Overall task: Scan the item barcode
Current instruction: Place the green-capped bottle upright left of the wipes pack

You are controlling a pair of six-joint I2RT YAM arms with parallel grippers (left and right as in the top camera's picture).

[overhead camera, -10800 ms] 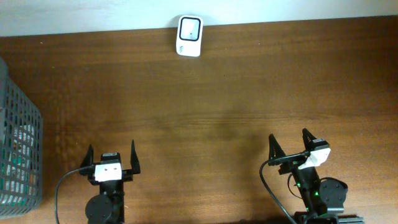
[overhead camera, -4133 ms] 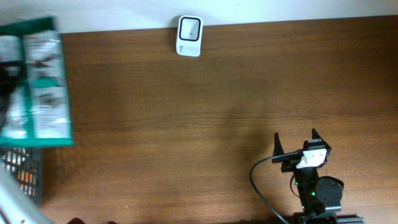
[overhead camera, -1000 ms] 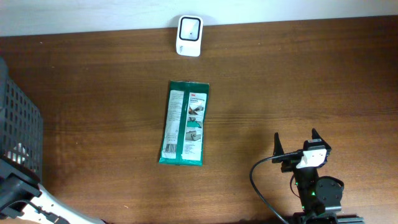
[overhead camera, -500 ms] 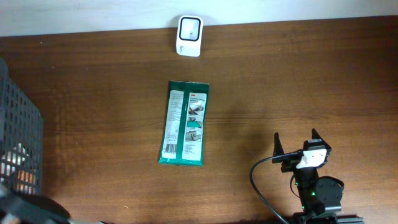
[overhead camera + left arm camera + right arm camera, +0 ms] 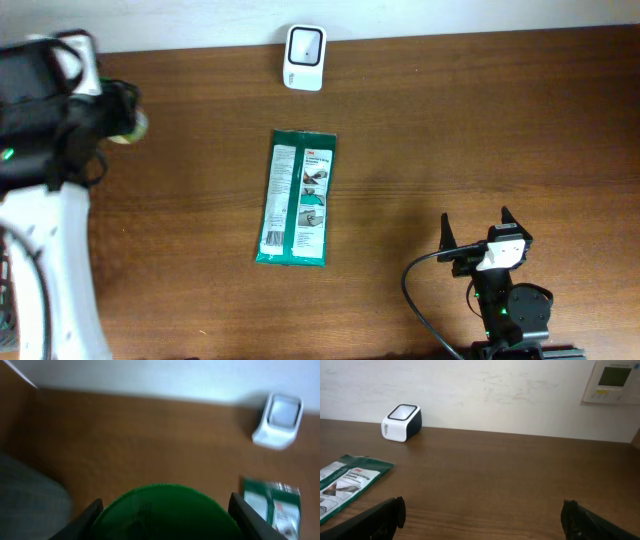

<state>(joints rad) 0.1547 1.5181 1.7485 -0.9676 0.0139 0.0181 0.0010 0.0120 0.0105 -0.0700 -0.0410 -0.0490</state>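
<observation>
The left claw point(image 5: 165, 502) is clamped on a round green item point(image 5: 162, 515), one finger on each flank. It is held up off the table point(image 5: 480, 130), well to the left of the scanner point(image 5: 304, 57). The item is too blurred to name, but it looks rigid and smooth-sided, so I'd guess it could twist or slip if the squeeze is light. A grip across its widest part, as it has now, seems the sensible one. A flat green packet point(image 5: 298, 198) lies in front of the scanner and apart from it, one short end pointing toward it, printed face up. That one looks light, floppy and film-wrapped, probably slick and awkward to lift off a flat top. I'd take it by a short edge rather than the middle. The right claw point(image 5: 475, 225) rests with its fingers spread wide and nothing between them, well in front of the scanner and to its right. The table is dark, bare wood grain. The scanner sits at the table's far edge against a pale wall point(image 5: 495, 390), and a small control panel point(image 5: 614, 380) is mounted high to the scanner's right.
</observation>
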